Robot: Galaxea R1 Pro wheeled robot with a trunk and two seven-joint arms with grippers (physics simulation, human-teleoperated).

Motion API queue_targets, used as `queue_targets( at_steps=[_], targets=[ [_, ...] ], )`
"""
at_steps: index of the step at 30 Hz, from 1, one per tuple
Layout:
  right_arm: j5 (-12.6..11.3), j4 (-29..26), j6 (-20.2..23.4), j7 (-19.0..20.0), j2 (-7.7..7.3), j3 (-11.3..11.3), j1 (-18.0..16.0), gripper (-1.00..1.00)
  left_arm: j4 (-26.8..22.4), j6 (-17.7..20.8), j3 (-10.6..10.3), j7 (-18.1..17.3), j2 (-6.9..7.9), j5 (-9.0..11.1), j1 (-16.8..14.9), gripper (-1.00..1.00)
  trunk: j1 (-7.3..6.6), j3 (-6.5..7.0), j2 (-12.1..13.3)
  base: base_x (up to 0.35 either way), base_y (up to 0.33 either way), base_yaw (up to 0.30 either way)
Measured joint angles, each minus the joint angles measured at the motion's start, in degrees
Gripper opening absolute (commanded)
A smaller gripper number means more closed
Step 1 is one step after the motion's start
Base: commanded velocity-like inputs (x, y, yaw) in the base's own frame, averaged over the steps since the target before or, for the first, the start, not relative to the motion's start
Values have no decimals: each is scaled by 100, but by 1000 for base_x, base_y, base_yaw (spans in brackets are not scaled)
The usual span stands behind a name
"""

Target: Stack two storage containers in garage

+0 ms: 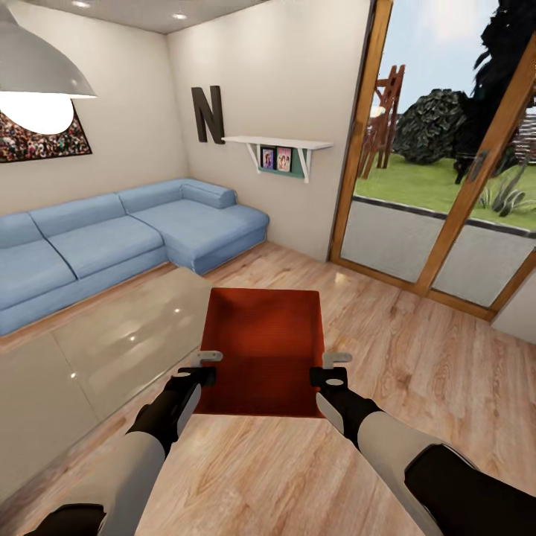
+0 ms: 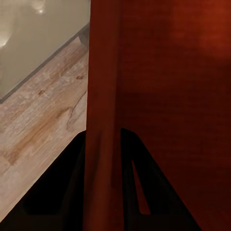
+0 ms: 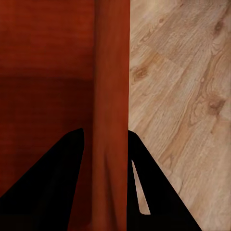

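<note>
One orange-red open-top storage container (image 1: pixel 264 346) hangs level in front of me over the light wood plank floor (image 1: pixel 387 350) of the living room. My left gripper (image 1: pixel 202 371) is shut on its left wall, and my right gripper (image 1: pixel 330 371) is shut on its right wall. In the left wrist view the thin red wall (image 2: pixel 102 96) runs between the dark fingers (image 2: pixel 57 192). The right wrist view has the other wall (image 3: pixel 111 96) pinched the same way between its fingers (image 3: pixel 159 192). The second container and the garage are out of view.
A glossy beige low table (image 1: pixel 112 335) lies close on the left, with the blue corner sofa (image 1: pixel 112 238) behind it. Wood-framed glass doors (image 1: pixel 447 186) stand at the right. A wall shelf (image 1: pixel 279 143) and a hanging lamp (image 1: pixel 37 74) sit higher up.
</note>
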Motion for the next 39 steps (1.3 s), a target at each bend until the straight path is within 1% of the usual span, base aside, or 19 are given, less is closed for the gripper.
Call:
queue_targets(
  at_steps=[28,39],
  targets=[
    [-2,1,-2,-1,1,1,0,-100,0,0,0,0,1,1,0,-100,0,252,1,0,0,0],
    [-3,3,-12,3,0,-2,0,-100,-6,1,0,1,-2,-5,1,-100,0,264,1,0,0,0]
  ],
)
